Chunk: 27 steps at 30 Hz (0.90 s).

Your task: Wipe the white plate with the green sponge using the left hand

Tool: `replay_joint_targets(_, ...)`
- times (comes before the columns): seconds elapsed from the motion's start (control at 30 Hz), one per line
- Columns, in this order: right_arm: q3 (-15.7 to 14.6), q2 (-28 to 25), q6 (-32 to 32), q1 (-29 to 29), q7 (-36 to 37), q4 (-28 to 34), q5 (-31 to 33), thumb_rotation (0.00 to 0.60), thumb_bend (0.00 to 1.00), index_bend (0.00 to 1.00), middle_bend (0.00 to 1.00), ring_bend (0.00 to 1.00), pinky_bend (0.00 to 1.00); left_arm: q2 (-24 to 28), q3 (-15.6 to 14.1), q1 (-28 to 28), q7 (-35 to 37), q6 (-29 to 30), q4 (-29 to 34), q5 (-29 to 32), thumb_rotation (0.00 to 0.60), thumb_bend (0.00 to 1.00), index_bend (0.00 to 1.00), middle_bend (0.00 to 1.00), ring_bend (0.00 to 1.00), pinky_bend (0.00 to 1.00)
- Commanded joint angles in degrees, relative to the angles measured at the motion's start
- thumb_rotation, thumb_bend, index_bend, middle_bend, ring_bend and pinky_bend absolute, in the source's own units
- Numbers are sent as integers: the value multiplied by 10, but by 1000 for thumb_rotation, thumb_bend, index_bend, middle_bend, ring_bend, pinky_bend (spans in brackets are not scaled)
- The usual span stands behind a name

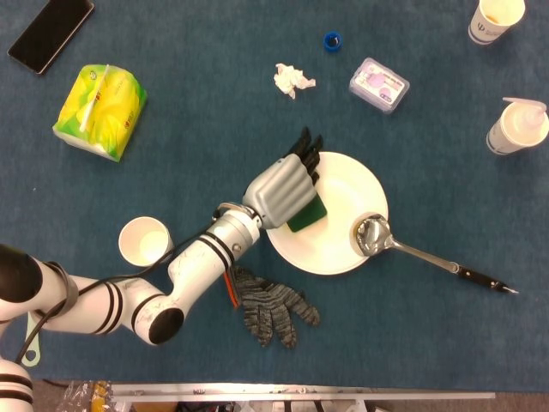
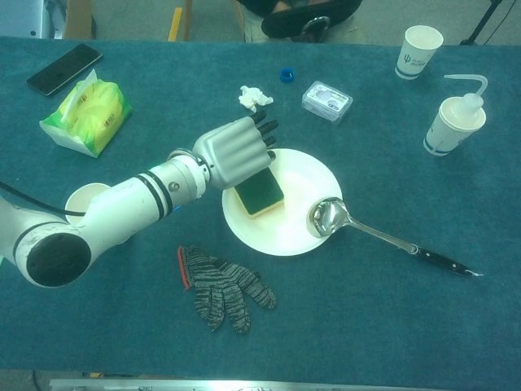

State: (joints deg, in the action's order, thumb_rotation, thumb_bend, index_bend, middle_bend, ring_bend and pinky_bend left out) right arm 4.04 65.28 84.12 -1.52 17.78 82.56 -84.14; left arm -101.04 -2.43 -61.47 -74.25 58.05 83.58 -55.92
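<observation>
The left hand lies over the left part of the white plate, knuckles up, with its dark fingertips reaching past the plate's upper-left rim. Beneath the hand sits the green sponge, grasped and pressed flat against the plate; in the chest view the sponge shows a green top face and a yellow lower edge, projecting from under the hand toward the plate's centre. The white, black-banded forearm runs from the lower left up to the wrist.

A metal ladle rests with its bowl on the plate's right edge, its handle extending to the lower right over the blue tablecloth. A grey knit glove lies just below the plate, close to the forearm. An empty paper cup stands to the left of the forearm. Farther back lie a crumpled tissue, a blue bottle cap, a small clear box, a yellow-green tissue pack and a black phone. At the far right stand a second paper cup and a squeeze bottle. The right hand appears in neither view.
</observation>
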Motion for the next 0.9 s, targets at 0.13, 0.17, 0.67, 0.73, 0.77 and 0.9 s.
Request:
replay_joint_targets(0.13, 0, 0, 0, -1, 0, 1, -2, 600, 262, 299, 293, 200, 322, 2, 11, 5, 3, 7, -25, 8, 600, 285, 341, 202, 53, 79)
replay_joint_targets(0.17, 0, 0, 0, -1, 0, 1, -2, 600, 262, 299, 293, 200, 322, 4, 13, 6, 3, 9, -24, 8, 600, 285, 341, 202, 53, 79)
replay_joint_targets(0.67, -2, -1, 5, -1, -4, 8, -8, 600, 261, 299, 293, 200, 322, 84, 29, 44, 67, 36, 36, 21, 600, 285, 341, 201, 53, 79)
replay_joint_targets(0.73, -3, -1, 6, 0, -6, 11, -10, 600, 261, 299, 293, 200, 322, 92, 27, 51, 77, 31, 38, 34, 600, 285, 339, 201, 53, 79)
replay_joint_targets(0.77, -3, -1, 7, 0, -7, 12, -10, 600, 262, 299, 293, 200, 322, 95, 27, 54, 81, 28, 39, 41, 600, 285, 337, 201, 54, 79)
replay_joint_targets(0.9, -4, -2, 8, 0, -11, 16, -13, 600, 262, 299, 293, 200, 322, 107, 24, 63, 87, 18, 41, 76, 600, 285, 295, 195, 46, 79)
